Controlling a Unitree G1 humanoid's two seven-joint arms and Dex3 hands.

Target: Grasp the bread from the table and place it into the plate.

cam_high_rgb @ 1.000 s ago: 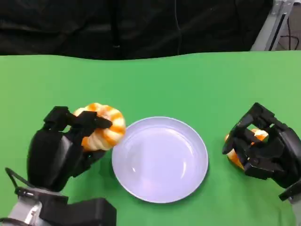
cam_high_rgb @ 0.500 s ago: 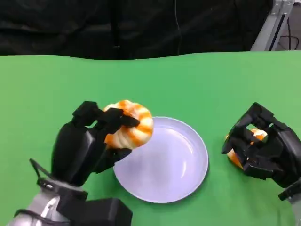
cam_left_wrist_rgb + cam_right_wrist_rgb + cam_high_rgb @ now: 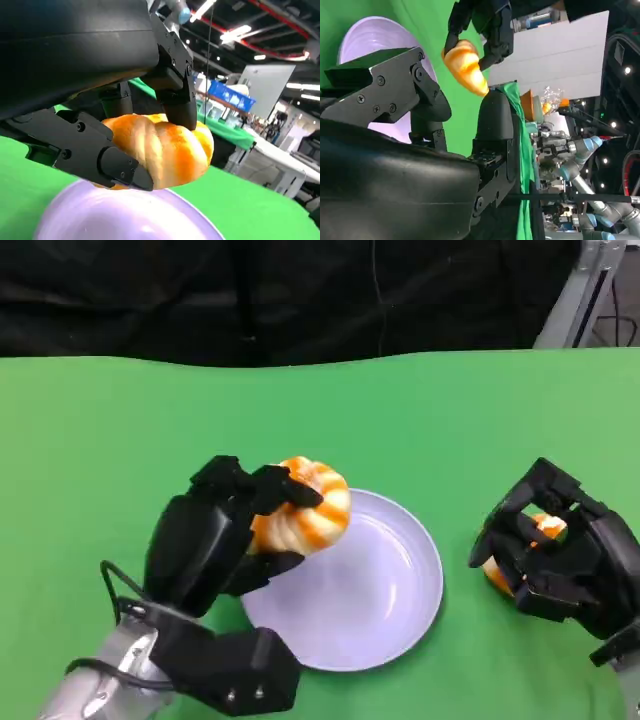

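Two black many-fingered hands are what we see over a green table. Our left hand (image 3: 215, 540) grips a round, orange-and-cream striped bread roll (image 3: 305, 505), fingers (image 3: 107, 160) wrapped over and under it. We see the roll raised above the left rim of a round, pale lavender plate (image 3: 385, 615); in the left wrist view it sits just over the plate's surface, and we cannot tell whether it touches.

Our right hand (image 3: 555, 555) is held above the green tablecloth (image 3: 400, 420) to the right of the plate, apart from it, fingers empty above a second orange bread roll (image 3: 545, 528) that is mostly hidden beneath them. Between the two hands lies the plate, its bowl bare. Beyond the table's far edge hangs a black curtain (image 3: 250, 290).
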